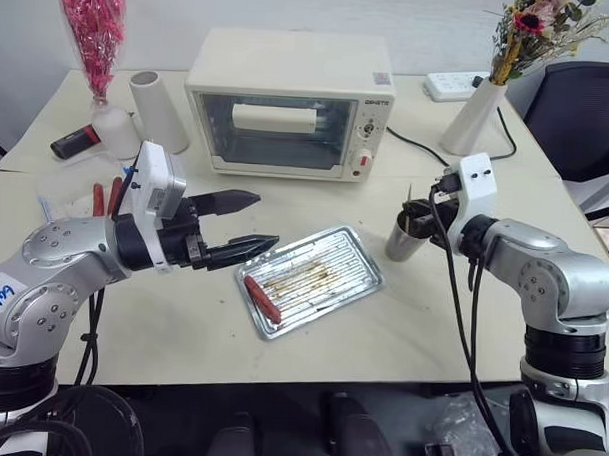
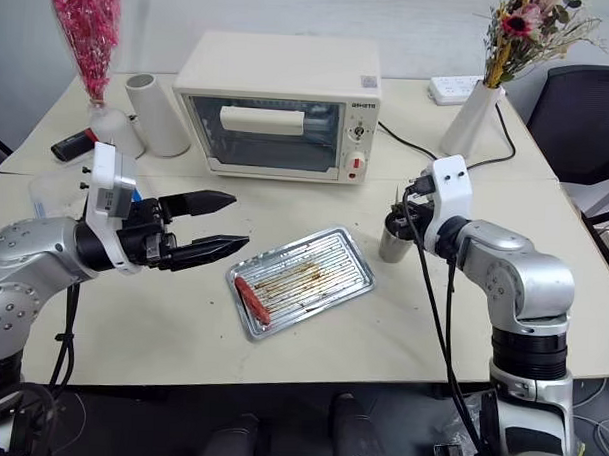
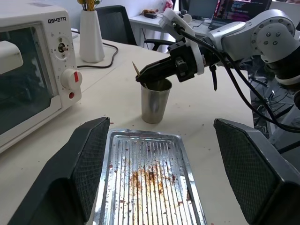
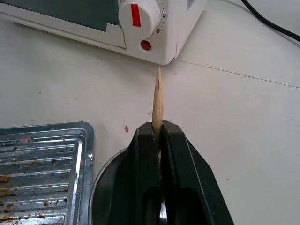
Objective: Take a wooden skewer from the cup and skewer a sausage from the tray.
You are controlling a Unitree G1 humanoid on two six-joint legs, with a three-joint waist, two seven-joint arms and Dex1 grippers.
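I count one skewer [image 4: 157,101], one steel cup [image 3: 155,100], one sausage [image 1: 262,298] on one tray [image 1: 356,246] — each single. Behind them: one toaster oven [image 1: 289,102], one white cylinder cup [image 1: 159,110] and one vase of flowers [image 1: 476,112] — seven of the things on my table [image 1: 421,322].

Table [image 1: 401,341] bearing: toaster oven [image 1: 289,102], white cup [image 1: 160,111], vase of dried flowers [image 1: 476,114], power strip [image 1: 452,85], pink bouquet [image 1: 91,25]; office chair [image 1: 579,118] beside.
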